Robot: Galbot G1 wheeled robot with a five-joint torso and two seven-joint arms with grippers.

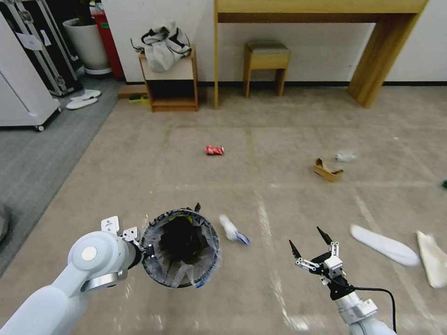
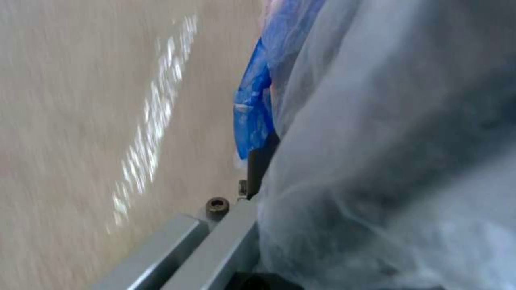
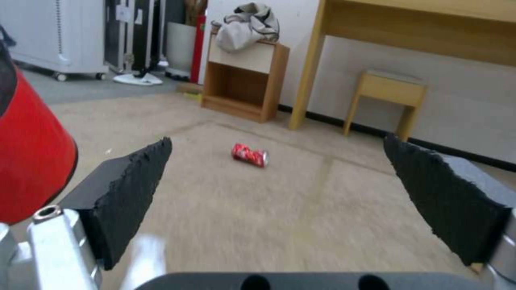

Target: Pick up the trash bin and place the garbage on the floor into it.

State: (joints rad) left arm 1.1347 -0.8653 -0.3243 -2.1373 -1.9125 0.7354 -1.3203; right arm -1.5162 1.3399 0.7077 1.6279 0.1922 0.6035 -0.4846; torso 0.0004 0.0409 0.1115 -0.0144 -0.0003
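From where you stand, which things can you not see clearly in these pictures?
- Head view: what lies inside the trash bin is too dark to tell.
- Head view: the left gripper is hidden by its own arm and the bin rim.
- Head view: the small litter beside the bin is blurred; I cannot name it.
- Left wrist view: the clear bag hides the bin wall.
- Right wrist view: the bin is cut off by the edge.

small wooden shelf unit [image 1: 170,83] against the far wall, grey-white bag [image 1: 162,44] slumped on top. wooden stool [image 1: 266,64] stands under a long wooden table [image 1: 321,9], just beside the table's left leg. large white planter pot [image 1: 88,44] in the far left corner, red object [image 1: 108,39] just right of it. black flight case [image 1: 39,44] with metal edging and a white wheeled cabinet [image 1: 21,95] along the left side. grey carpet strip [image 1: 42,149] runs down the left.
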